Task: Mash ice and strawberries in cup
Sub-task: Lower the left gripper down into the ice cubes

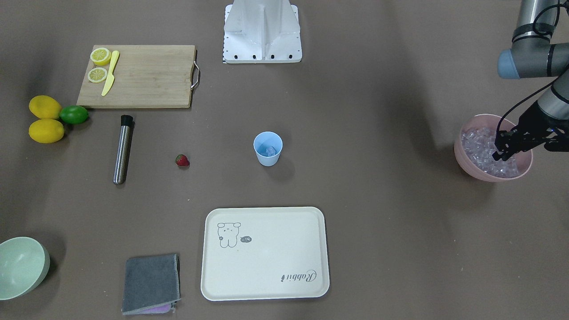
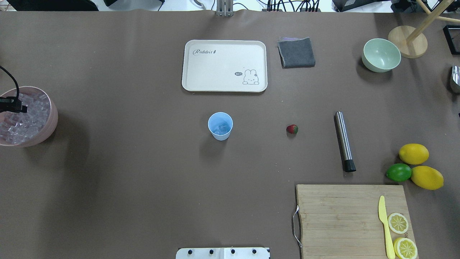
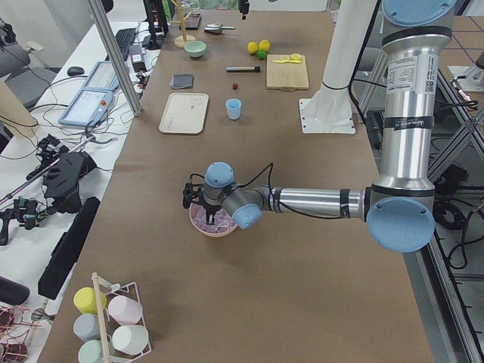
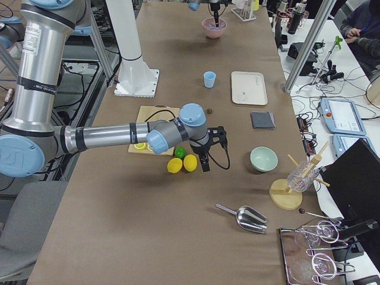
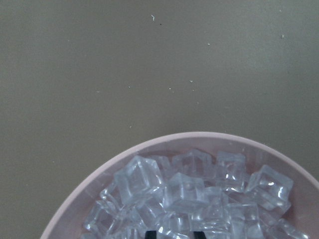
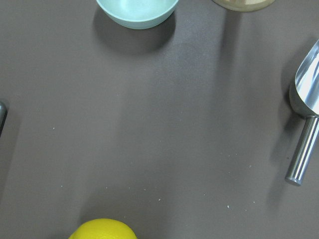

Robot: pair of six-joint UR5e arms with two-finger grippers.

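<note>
The light-blue cup stands upright mid-table with a little ice in it; it also shows in the overhead view. The strawberry lies on the table beside it, apart. A pink bowl at the table's left end is full of ice cubes. My left gripper is down in that ice. Its tips at the bottom edge of the left wrist view stand one cube's width apart with a cube between them. My right gripper hovers near the lemons; it is wide open.
A steel muddler lies past the strawberry. A cutting board holds lemon halves and a yellow knife. Two lemons and a lime, a cream tray, a grey cloth, a green bowl and a metal scoop lie around.
</note>
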